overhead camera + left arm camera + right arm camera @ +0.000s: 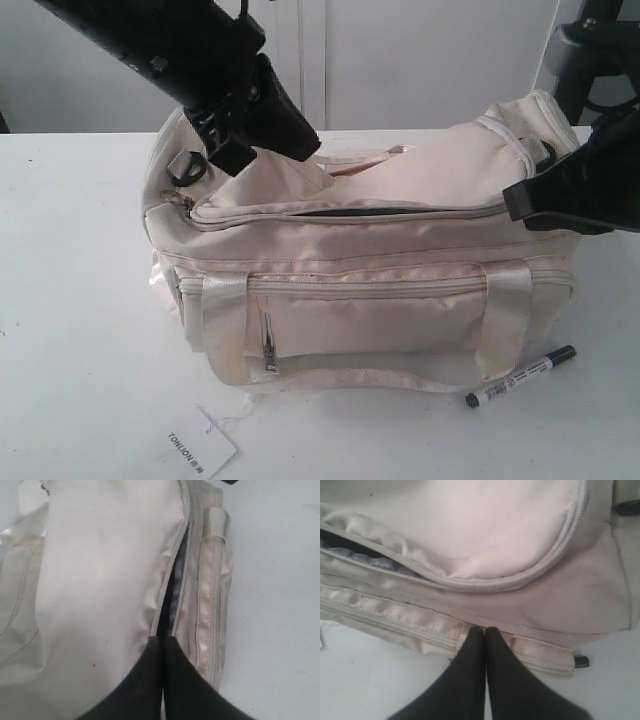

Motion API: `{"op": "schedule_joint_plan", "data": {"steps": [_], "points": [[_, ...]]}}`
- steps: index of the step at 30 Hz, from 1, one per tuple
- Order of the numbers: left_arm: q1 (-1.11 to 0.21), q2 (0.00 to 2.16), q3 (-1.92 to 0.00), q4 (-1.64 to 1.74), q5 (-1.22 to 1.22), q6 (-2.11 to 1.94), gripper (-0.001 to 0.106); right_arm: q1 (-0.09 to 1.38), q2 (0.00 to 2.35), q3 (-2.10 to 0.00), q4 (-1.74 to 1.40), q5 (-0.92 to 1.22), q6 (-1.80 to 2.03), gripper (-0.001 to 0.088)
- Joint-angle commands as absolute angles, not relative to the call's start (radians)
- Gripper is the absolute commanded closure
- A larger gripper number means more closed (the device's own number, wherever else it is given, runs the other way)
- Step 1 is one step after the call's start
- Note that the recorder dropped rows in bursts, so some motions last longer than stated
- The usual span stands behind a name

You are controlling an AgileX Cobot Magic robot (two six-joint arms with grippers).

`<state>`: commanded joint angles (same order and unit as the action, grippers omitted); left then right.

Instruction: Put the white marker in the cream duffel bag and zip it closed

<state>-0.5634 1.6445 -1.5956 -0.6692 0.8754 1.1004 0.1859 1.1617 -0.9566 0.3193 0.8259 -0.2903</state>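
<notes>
**Bag.** The cream duffel bag [380,300] is found on the white bench [80,300]. Its curved top zipper [420,214] is parted enough for the dark lining to show. The gold ring pull [185,200] is noted at the bag's left end, so closure has not been made.

**Marker.** The white marker [520,377] is recorded outside the bag, flat on the bench just in front of its right end. Insertion is not yet done.

**Left gripper** [161,640]. The jaws are pressed together with nothing seen between them, and the tips are set at the end of the zipper gap. This placement is judged to suit spreading the opening.

**Right gripper** [481,630]. It is likewise closed and empty, with the tips high by the right end of the bag's top zipper, above a strap, probably to brace the bag. Contact cannot be confirmed.

**Other.** A paper tag [200,445] lies apart at the front.
</notes>
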Motion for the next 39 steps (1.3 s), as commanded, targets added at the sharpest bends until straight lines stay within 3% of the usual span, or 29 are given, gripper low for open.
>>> {"op": "schedule_joint_plan", "data": {"steps": [3, 10, 13, 39], "points": [[-0.578, 1.672, -1.596, -0.686, 0.850, 1.171, 0.103, 0.186, 1.162, -0.957, 0.317, 0.833, -0.290, 0.0868], [-0.625, 1.735, -1.596, -0.683, 0.751, 1.260, 0.070, 0.186, 1.162, -0.957, 0.317, 0.828, -0.290, 0.0868], [-0.630, 1.745, -1.596, -0.680, 0.666, 1.260, 0.063, 0.186, 1.162, -0.957, 0.317, 0.828, -0.290, 0.0868], [-0.630, 1.795, -1.596, -0.478, 0.765, 1.323, 0.061, 0.186, 1.162, -0.953, 0.324, 0.823, -0.284, 0.0868]]}}
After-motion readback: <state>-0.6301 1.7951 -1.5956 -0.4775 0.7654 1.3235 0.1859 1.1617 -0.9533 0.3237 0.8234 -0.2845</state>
